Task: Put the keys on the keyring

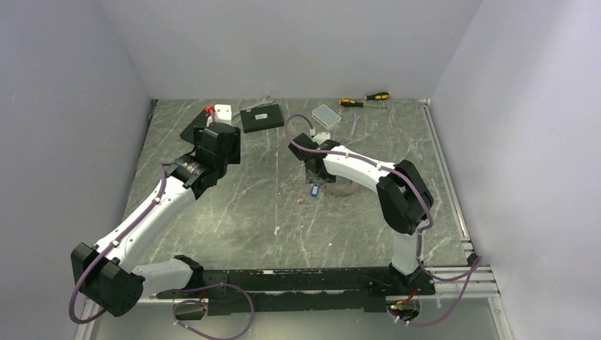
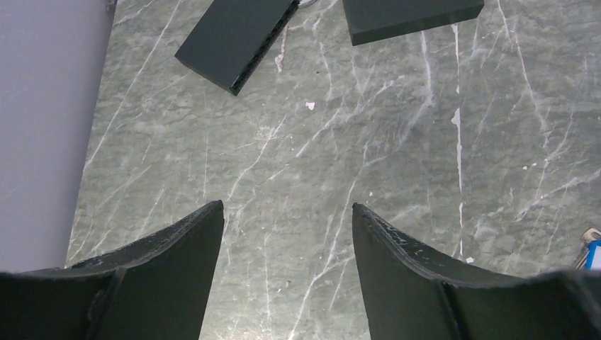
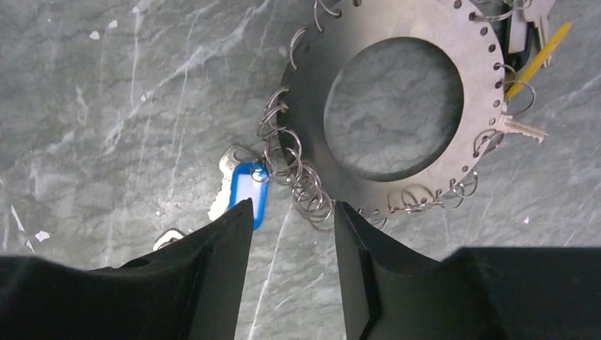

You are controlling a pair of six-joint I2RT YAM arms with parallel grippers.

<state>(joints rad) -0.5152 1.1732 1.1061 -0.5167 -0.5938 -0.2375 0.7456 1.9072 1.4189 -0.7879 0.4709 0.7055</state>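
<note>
Right end effector (image 3: 292, 205): jaws apart, nothing clamped, straddling split rings (image 3: 305, 191) at 7 o'clock of keyring (image 3: 482, 92).
Blue-tag key (image 3: 249, 193): flat on tabletop (image 3: 106, 106), 8 o'clock, touching rings.
Left end effector (image 2: 287, 212): apart, empty.
Risk: pinching several tangled rings, dragging keyring, nudging key away.

My left arm (image 1: 152, 212) and right arm (image 1: 354, 164) wear smooth white shells on the links, with chunky black housings at the joints. A thin purple cable (image 1: 73, 303) runs along each and loops loose by the black base rail (image 1: 305, 280). My left tool (image 2: 287, 209) and right tool (image 3: 290, 205) end in matt black, wedge-shaped fingers (image 2: 177, 262), their edges scuffed pale.
</note>
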